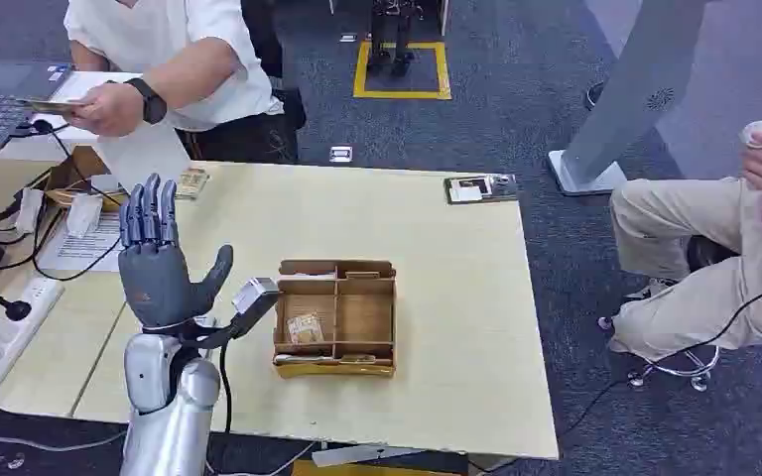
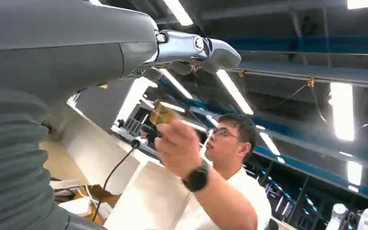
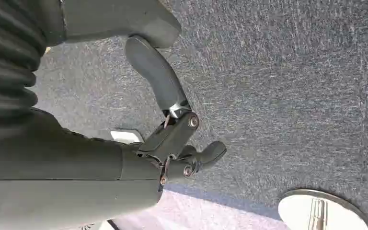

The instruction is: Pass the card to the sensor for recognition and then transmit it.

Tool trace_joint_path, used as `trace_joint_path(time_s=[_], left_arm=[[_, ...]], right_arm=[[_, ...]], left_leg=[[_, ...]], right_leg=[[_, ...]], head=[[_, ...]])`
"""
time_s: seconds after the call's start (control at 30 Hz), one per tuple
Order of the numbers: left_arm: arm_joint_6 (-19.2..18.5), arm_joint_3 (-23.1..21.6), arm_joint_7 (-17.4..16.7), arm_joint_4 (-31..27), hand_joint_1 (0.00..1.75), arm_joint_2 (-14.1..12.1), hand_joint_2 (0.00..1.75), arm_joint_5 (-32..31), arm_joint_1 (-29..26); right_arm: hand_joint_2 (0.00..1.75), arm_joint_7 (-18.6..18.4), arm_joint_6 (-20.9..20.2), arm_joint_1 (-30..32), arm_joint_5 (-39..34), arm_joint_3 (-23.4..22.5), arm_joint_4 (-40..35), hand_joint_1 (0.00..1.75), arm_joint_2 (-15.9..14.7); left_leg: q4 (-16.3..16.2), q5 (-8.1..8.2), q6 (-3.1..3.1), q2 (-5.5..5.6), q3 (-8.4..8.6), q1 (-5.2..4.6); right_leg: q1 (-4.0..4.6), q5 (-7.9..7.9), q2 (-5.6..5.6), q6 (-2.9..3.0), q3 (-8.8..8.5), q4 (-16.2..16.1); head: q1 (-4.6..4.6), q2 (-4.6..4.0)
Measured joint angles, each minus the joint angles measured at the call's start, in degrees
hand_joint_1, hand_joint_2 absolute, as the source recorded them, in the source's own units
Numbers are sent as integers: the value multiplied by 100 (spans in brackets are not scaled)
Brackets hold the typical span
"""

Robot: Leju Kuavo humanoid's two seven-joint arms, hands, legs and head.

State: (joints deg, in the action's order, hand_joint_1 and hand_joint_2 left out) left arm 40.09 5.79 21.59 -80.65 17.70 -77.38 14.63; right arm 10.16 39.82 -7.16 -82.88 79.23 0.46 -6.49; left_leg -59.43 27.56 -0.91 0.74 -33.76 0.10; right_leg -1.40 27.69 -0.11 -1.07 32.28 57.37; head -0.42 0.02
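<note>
While the left hand (image 1: 164, 268) stands raised over the table's (image 1: 456, 327) near-left part, fingers straight and spread with nothing in them, the card (image 1: 50, 105) sits in the person's hand (image 1: 104, 107) at about eleven o'clock from it, well apart. Its long axis runs roughly nine to three in the head view. The left hand is plainly the nearer one — the right hand (image 3: 172, 129) hangs over carpet, fingers loosely apart and empty. A second card (image 1: 305, 328) lies in the wooden tray (image 1: 337, 362) at three o'clock, just beside the left hand. Which object is the sensor is hard to tell; possibly the small white device (image 1: 83, 213) among the cables. The card's face is too blurred to read.
</note>
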Motion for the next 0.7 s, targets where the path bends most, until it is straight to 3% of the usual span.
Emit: trace_joint_path(time_s=[0.2, 0.43, 0.7], left_arm=[[4, 24, 127, 9, 0, 0, 175, 164, -8], [7, 35, 560, -343, 0, -2, 175, 1306, -130], [7, 35, 560, -343, 0, -2, 175, 1306, -132]], right_arm=[[175, 0, 0, 13, -13, 0, 0, 0, 0], [175, 17, 0, 71, -39, -72, 2, 0, -2], [175, 17, 0, 71, -39, -72, 2, 0, -2]], left_leg=[[0, 0, 0, 1, -2, 0], [0, 0, 0, 2, -3, 0], [0, 0, 0, 2, -3, 0]], right_leg=[[0, 0, 0, 0, 0, 0], [0, 1, -2, 0, 0, 0], [0, 1, -2, 0, 0, 0]], head=[[0, -2], [0, -2], [0, -2]])
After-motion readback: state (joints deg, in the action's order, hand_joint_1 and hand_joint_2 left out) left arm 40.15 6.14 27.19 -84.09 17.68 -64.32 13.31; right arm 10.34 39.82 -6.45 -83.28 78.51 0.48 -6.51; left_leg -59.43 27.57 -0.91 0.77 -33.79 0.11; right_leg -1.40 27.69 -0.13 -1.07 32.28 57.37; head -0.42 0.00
